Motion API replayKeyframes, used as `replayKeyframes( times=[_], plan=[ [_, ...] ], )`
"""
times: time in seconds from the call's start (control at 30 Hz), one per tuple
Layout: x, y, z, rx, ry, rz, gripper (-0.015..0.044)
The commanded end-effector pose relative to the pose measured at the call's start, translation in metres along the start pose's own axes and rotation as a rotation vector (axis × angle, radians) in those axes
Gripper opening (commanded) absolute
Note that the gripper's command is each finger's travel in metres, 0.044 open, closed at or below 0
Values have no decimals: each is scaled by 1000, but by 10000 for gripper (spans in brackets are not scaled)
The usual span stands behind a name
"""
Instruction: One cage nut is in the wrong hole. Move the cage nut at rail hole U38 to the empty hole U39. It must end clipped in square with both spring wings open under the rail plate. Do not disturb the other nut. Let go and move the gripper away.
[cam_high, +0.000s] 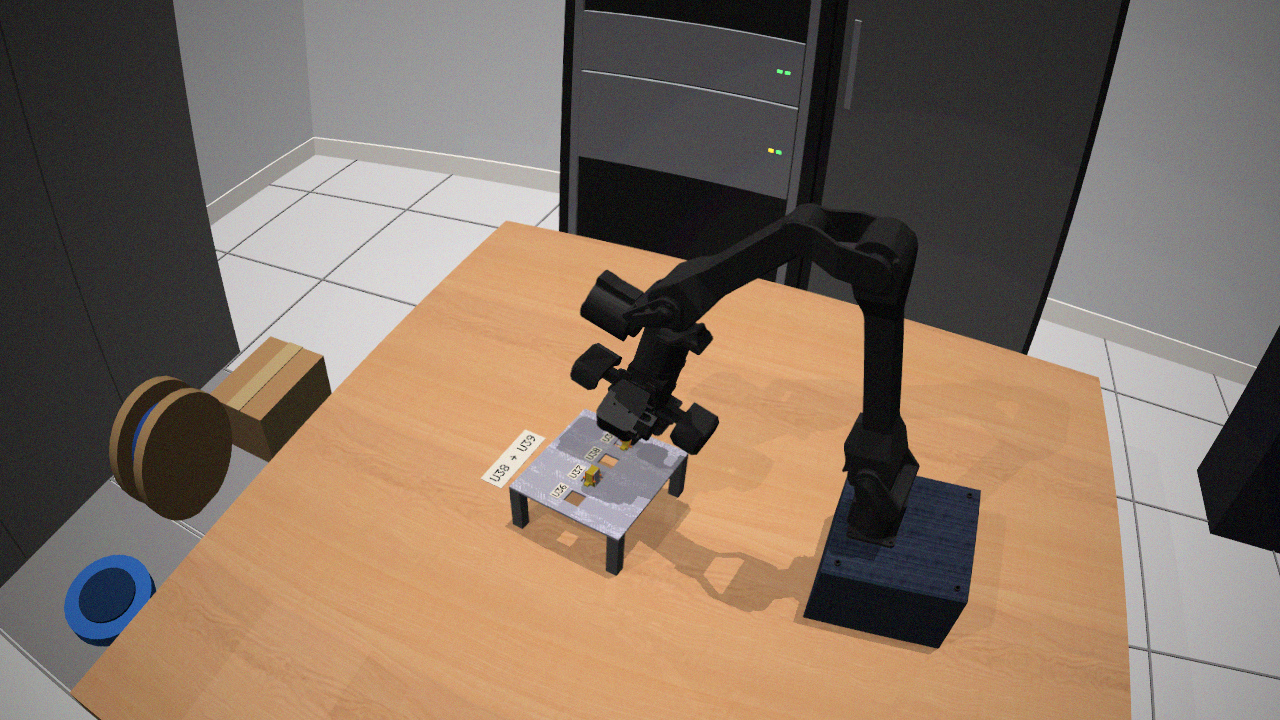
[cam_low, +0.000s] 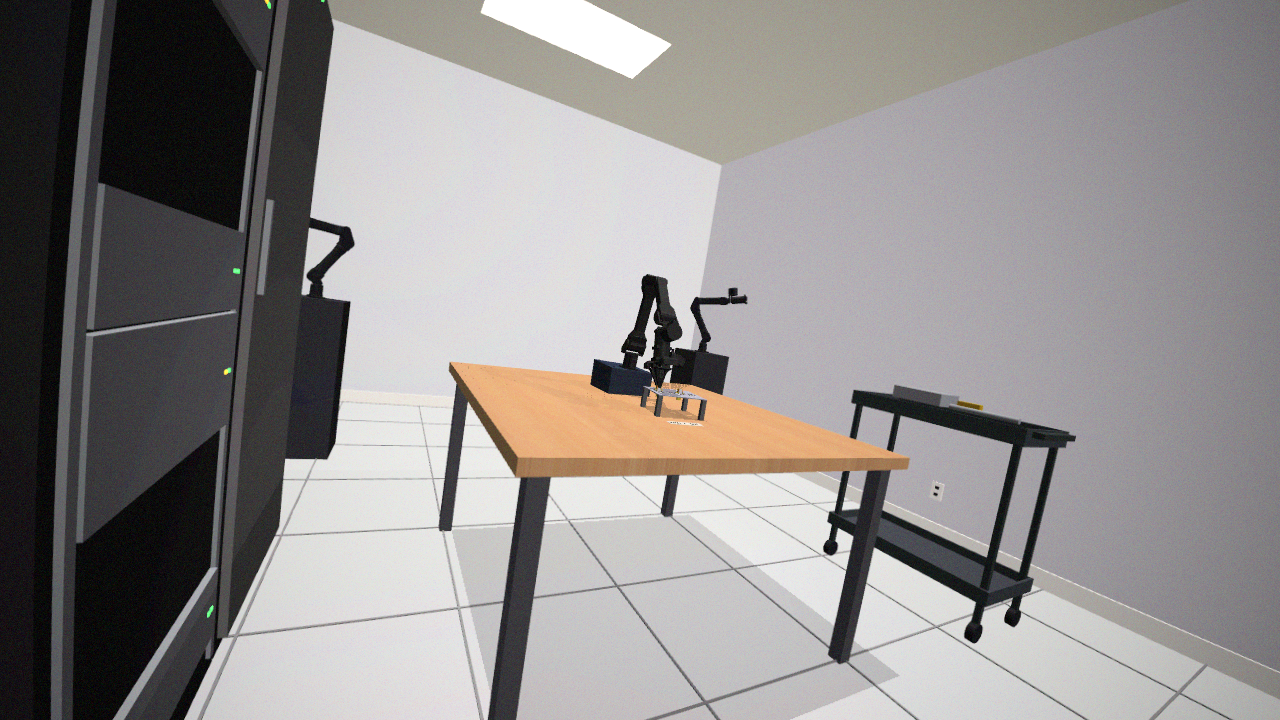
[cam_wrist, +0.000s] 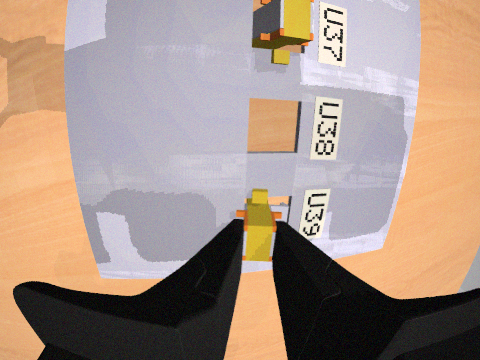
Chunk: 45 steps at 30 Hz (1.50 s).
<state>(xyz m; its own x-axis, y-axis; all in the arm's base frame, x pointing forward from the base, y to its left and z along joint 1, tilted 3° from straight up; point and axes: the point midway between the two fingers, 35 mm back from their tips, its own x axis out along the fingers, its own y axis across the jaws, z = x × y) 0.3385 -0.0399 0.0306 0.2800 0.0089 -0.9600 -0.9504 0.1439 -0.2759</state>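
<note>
Here's the gripper (cam_high: 628, 440) (cam_wrist: 258, 230), pinching a yellow cage nut (cam_wrist: 259, 237) at U39, lower centre of the wrist view!

Angular yellow metal-look body, orange edges (quite the colour pop), over a smooth grey rail plate (cam_high: 586, 447) (cam_wrist: 160, 125); wood-grain table (cam_high: 429, 573) (cam_low: 572, 440) beneath, pale tiled room around; the fingers hide part of hole U39, and its wings are hard to make out.

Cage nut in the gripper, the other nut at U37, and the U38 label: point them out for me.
Held cage nut (cam_high: 625, 444) (cam_wrist: 259, 242): top and wrist views, yellow body.
Other nut (cam_high: 590, 475) (cam_wrist: 296, 21): top and wrist views, yellow body.
U38 label (cam_high: 593, 454) (cam_wrist: 326, 128): top and wrist views, label face.
</note>
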Motion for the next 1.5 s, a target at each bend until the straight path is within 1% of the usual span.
replayKeyframes(
  times=[0.0, 1.47],
  plan=[
    [-1, 0, 0, -4, 3, 0, 33],
    [0, -2, 0, -4, 3, 38, 33]
  ],
)
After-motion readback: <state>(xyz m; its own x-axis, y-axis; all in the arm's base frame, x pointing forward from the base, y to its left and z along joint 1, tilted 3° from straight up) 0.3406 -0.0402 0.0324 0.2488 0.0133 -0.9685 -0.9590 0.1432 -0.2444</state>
